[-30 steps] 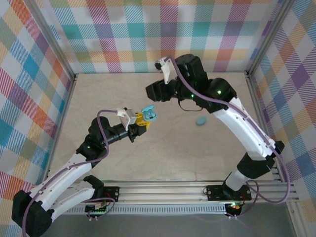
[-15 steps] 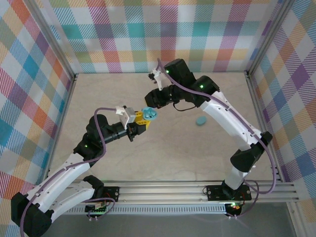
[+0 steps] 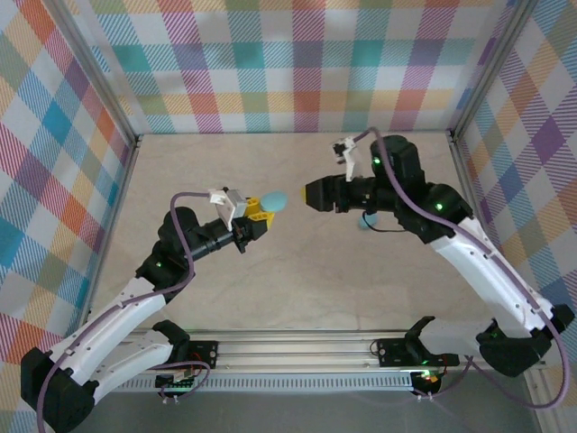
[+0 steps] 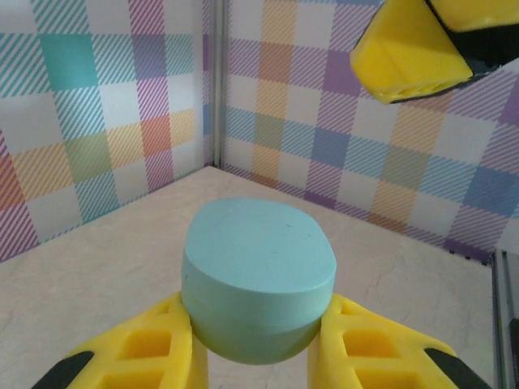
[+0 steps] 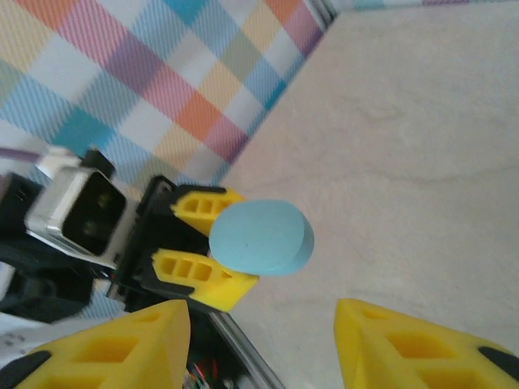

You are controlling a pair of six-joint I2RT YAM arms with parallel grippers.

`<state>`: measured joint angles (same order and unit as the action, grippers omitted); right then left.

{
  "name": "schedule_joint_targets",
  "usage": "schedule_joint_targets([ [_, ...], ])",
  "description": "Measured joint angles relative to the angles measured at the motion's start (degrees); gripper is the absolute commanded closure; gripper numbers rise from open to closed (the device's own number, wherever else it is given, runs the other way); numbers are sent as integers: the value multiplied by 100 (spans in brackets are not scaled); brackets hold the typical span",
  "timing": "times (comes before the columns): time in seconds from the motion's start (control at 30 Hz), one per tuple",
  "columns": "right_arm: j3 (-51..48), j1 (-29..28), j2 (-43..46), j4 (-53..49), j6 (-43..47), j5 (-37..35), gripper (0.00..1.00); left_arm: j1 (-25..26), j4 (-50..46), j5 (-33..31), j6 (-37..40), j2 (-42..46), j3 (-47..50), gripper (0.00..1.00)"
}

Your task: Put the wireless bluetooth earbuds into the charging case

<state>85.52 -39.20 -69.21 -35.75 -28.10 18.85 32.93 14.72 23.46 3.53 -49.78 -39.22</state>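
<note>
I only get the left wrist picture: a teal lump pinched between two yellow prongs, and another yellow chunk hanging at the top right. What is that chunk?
Observer: It is the right tool, on the other arm. From above, it faces the charging case gripped by the left tool, with a gap between them.
Operator: Is it carrying something too?
Observer: No. Its own camera shows its jaws apart with nothing between them.
Operator: Any more teal stuff around?
Observer: Yes, a second teal piece lies on the table, partly hidden under the right arm.
</note>
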Motion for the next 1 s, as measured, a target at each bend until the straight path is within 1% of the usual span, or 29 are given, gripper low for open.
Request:
schedule_joint_targets([
  [0.1,-562,105,42,782,-584,367,46,4,212,4,-216,-125,-44,93],
  [0.2,-981,142,-219,1327,-1150,719,37,44,348,7,-350,-304,-166,93],
  [0.23,-1060,144,-317,1460,-1311,822,35,52,374,7,-385,-348,-210,93],
  [0.4,-1167,192,-579,2055,-1895,1285,31,116,492,2,-485,-452,-306,93],
  [0.53,-1167,203,-675,2492,-2236,1541,32,214,597,94,-553,-507,-363,93],
  [0.67,-1167,203,-855,2855,-2516,1777,45,232,684,111,-568,-562,-391,93],
  [0.83,-1158,236,-1049,3281,-2874,2133,75,229,643,72,-549,-599,-391,92],
  [0.87,-1158,243,-1058,3346,-2951,2153,79,232,629,46,-518,-608,-391,90],
  [0.93,-1167,256,-1060,3392,-3038,2175,83,236,623,0,-461,-610,-391,74],
  [1.0,-1174,256,-1064,3401,-3023,2170,83,258,616,-63,-376,-610,-391,54],
])
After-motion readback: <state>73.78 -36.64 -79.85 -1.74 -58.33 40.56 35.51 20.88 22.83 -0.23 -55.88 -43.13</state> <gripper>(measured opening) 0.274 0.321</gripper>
